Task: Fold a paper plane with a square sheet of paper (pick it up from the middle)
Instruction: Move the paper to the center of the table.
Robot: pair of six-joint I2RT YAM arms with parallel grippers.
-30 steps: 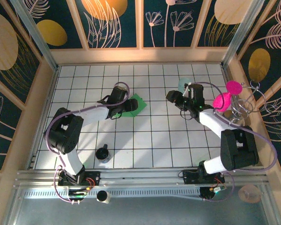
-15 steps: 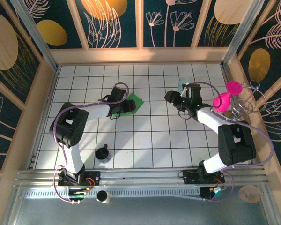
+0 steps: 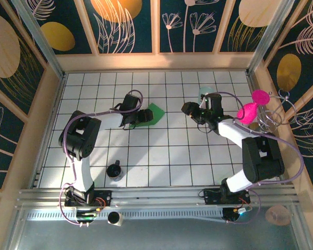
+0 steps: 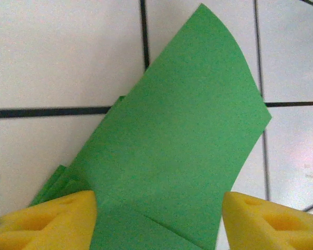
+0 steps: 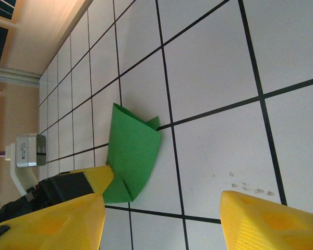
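The square sheet of paper lies folded on the white tiles, bright green, with layered flaps and a crease. In the left wrist view the paper spans the gap between two yellow fingertips. My left gripper stands open, low over the sheet's near end, one pad on each side. My right gripper is open over bare tile, about one tile right of the paper, with nothing between its fingers. The left gripper's yellow fingertip rests at the paper's edge in the right wrist view.
A pale teal cup stands just behind the right gripper. A pink object and wire hoops sit at the right wall. A small black cup stands near the front left. Wooden walls border the tiled table.
The left arm's elbow has drawn in toward the table's middle while its gripper stayed at the paper, jaws narrowing slightly. The right gripper has edged left toward the paper.
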